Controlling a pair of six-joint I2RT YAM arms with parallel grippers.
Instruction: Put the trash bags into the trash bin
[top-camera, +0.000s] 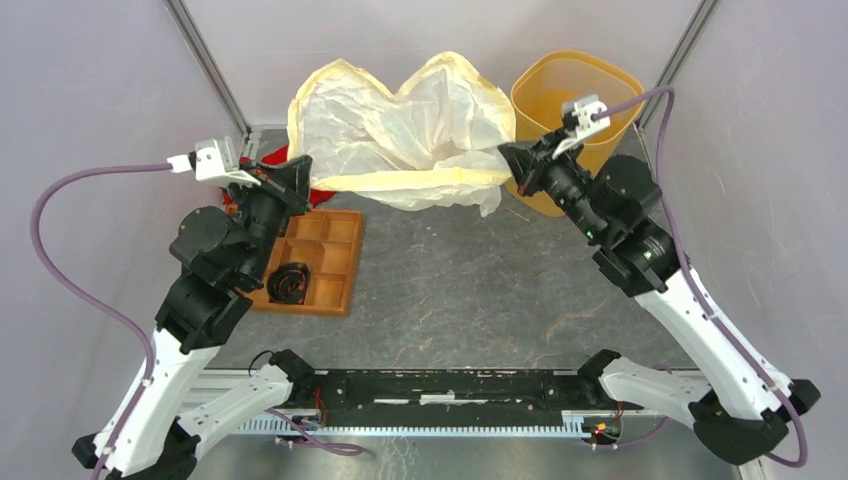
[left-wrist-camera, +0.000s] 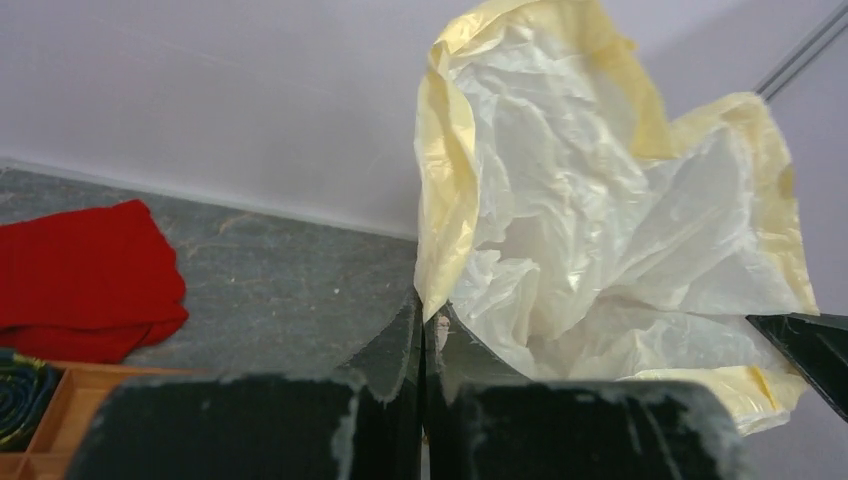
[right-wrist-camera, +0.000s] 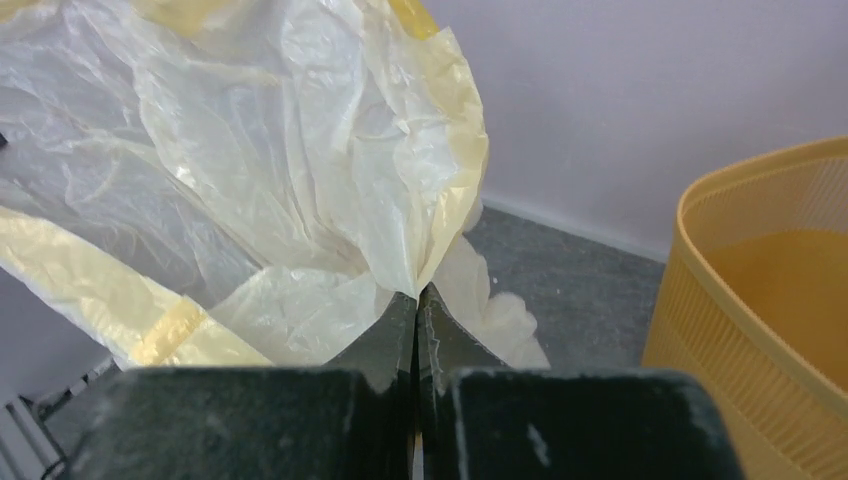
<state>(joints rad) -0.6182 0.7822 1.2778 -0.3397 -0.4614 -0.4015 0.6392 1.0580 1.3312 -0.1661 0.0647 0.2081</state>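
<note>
bag (top-camera: 400, 130): crinkly, translucent cream-white, yellowish rim, stretched wide above the surface (top-camera: 450, 290) just left of the bin (top-camera: 560, 100) | left claw (top-camera: 300, 178): clamped on its left edge | right claw (top-camera: 508, 158): clamped on its right edge

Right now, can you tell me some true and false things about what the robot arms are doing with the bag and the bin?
1. The left end effector and the right end effector each pinch the plastic bag. True.
2. The plastic bag is already inside the bin. False: it is stretched between the two end effectors, outside the bin.
3. The bin lies tipped on its side. False: it stands upright with its mouth open upward.
4. A red cloth lies on the table, just beyond the tray. True.
5. A dark coil sits in the tray. True.
</note>
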